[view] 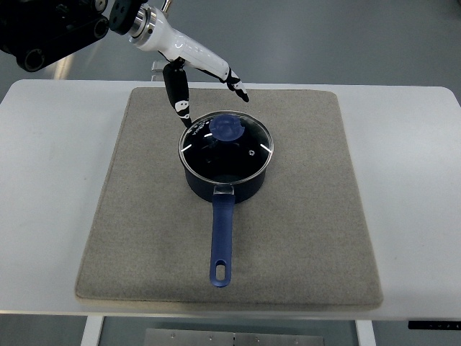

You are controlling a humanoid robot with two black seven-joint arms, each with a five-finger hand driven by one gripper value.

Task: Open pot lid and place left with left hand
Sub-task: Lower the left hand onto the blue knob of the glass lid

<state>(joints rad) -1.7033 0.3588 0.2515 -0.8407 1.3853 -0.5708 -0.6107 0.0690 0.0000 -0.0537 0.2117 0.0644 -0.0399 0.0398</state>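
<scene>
A dark blue saucepan (229,184) stands in the middle of the grey mat (302,216), its long handle (221,241) pointing toward me. A glass lid (245,155) with a blue knob (227,128) sits on the pan. My left hand (209,90) reaches in from the upper left and hovers just behind and above the lid. Its fingers are spread, the thumb (178,94) pointing down toward the lid's rim and the other fingers (234,81) stretched to the right. It holds nothing.
The mat lies on a white table (50,166). Bare mat stretches to the left of the pan (137,187) and to its right. The robot's dark shoulder (43,29) fills the top left corner.
</scene>
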